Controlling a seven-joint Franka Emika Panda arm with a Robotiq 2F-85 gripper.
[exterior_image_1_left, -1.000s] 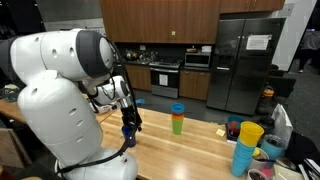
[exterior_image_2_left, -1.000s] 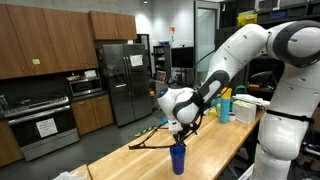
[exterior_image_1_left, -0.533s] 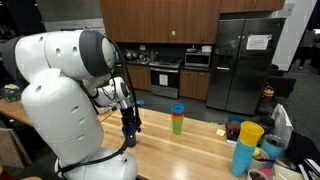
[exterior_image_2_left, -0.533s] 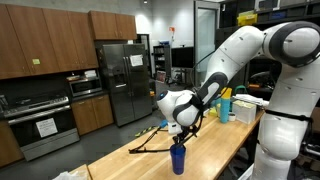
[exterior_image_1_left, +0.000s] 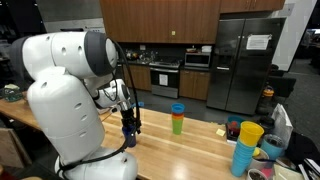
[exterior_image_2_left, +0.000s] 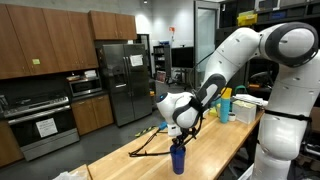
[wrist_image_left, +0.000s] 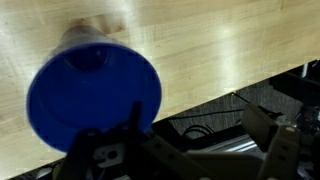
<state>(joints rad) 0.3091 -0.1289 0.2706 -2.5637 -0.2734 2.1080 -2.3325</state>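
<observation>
Gripper: Robotiq two-finger gripper (exterior_image_2_left: 178, 141), pointing down at a tilt, jaws apart and holding nothing; it hangs right over the cup's mouth.
Contact: cannot tell whether the fingertips touch the rim.
Nearest item: round blue plastic cup (wrist_image_left: 95, 98), upright and mouth up, standing directly beneath the gripper. In the wrist view its open top fills the left half of the picture.
Cup position: near the table's edge, at the end closest to the robot's base; it also shows in an exterior view (exterior_image_2_left: 178, 160).
Support: pale wooden butcher-block table (exterior_image_1_left: 195, 150), the grain running lengthwise.
Arm: white Franka arm (exterior_image_1_left: 70, 90), bent over the table with its wrist above the cup.
Near: thin black cable (exterior_image_2_left: 150, 144), hanging from the arm just beside the cup.
On the table, mid: stack of coloured plastic cups with a blue one on top (exterior_image_1_left: 178, 119), well apart from the blue cup.
On the table, far end: yellow plastic cup on a stack of light-blue cups (exterior_image_1_left: 248, 135).
Background: stainless-steel refrigerator (exterior_image_1_left: 250, 60); brown wooden wall cabinets (exterior_image_1_left: 160, 20).
</observation>
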